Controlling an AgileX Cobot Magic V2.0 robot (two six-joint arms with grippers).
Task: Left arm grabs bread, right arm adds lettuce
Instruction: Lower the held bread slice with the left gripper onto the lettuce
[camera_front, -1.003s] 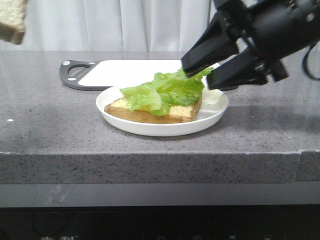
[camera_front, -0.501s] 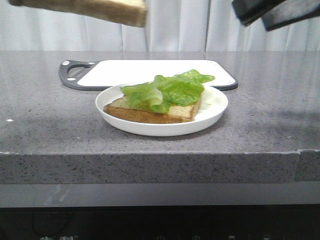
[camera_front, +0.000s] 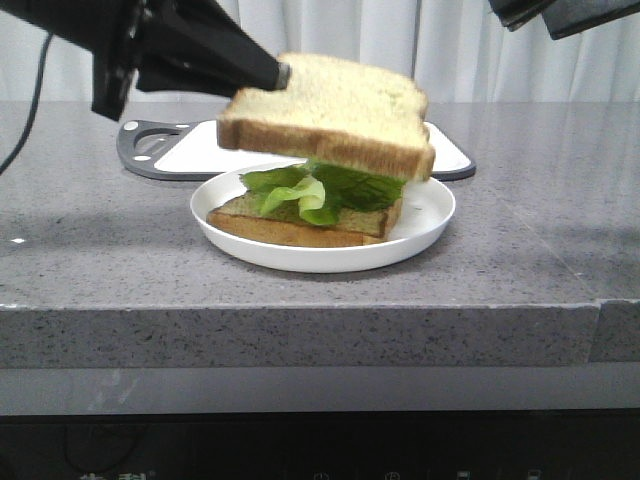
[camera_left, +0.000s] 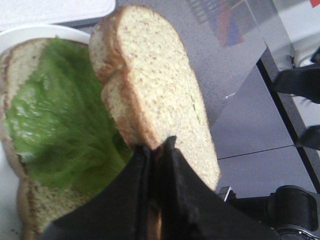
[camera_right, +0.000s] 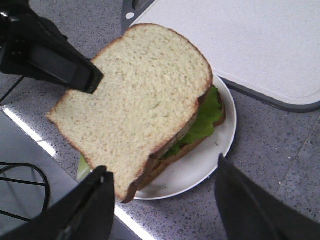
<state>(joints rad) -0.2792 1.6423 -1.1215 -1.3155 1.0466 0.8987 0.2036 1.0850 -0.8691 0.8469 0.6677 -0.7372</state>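
1. Left gripper (camera_front: 278, 76) is clamped on one edge of the bread (camera_front: 330, 112), fingers pinching the crust; the wrist view shows the jaws closed tight on the slice's edge.
2. Edge grip leaves the whole face of the slice free, likely so it can be laid flat as a top layer.
3. Bread hangs tilted just above the plate (camera_front: 425, 225), over the lettuce (camera_front: 300, 190), not yet resting on it as far as the front view shows.
4. Lettuce lies on a lower slice (camera_front: 300, 228) in the plate, ruffled edge sticking out toward the left arm's side.
5. Right gripper (camera_right: 162, 200) is up high and clear of the food; fingers spread wide, nothing between them. Probably parked out of the way for the left arm.
6. Judged progress: lettuce step done, top slice in mid-placement; next needs a short descent and release, squared to the lower slice. Risk: slice tilts or drags the leaf.
7. Surface: grey speckled counter (camera_front: 120, 260); a white cutting board (camera_front: 200, 143) with dark handle sits behind the plate. White curtain (camera_front: 350, 35) at the back.
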